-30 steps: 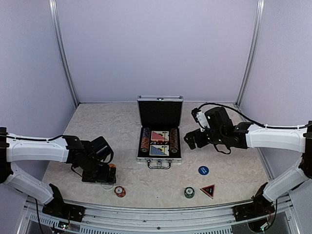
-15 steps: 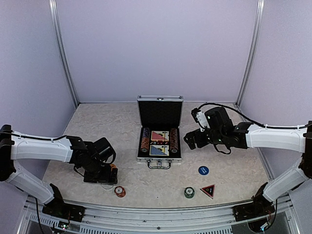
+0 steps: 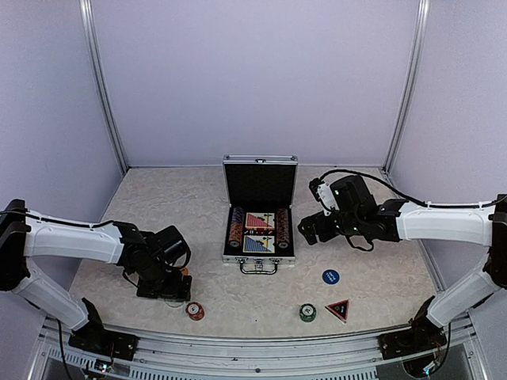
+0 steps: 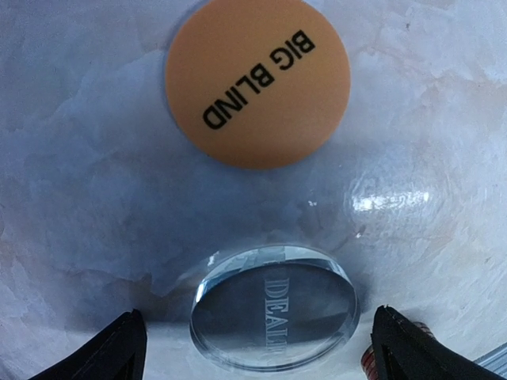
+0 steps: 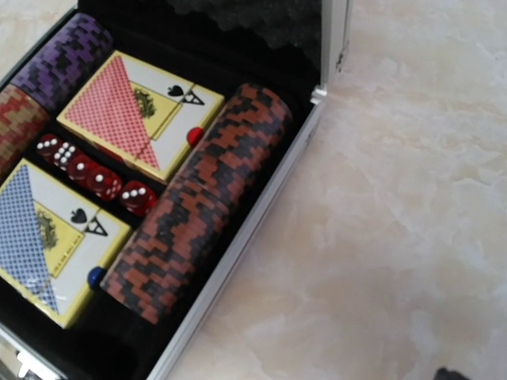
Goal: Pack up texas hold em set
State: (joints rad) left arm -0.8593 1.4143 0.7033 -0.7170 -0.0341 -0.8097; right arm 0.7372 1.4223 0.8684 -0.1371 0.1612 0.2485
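The silver case (image 3: 259, 257) lies open mid-table, lid upright. Inside it are a red deck (image 5: 139, 111), a blue deck (image 5: 47, 237), red dice (image 5: 99, 178) and chip stacks (image 5: 198, 206). My left gripper (image 4: 257, 352) is open and low over the table. Its fingertips (image 4: 119, 348) straddle a clear DEALER disc (image 4: 273, 317), and an orange BIG BLIND disc (image 4: 257, 79) lies just beyond. My right gripper (image 3: 309, 229) hovers open beside the case's right rim (image 5: 261, 214), holding nothing. Loose near the front lie a blue disc (image 3: 331, 276), a triangle marker (image 3: 338, 309) and two small chip stacks (image 3: 195, 310) (image 3: 307, 313).
The metal frame rail (image 3: 253, 336) runs along the near table edge. Purple walls and upright posts (image 3: 107, 87) close in the back and sides. The case handle (image 3: 259, 267) points toward me.
The left arm has crept a little lower, bringing its open fingers down around the discs. The right arm has barely shifted.
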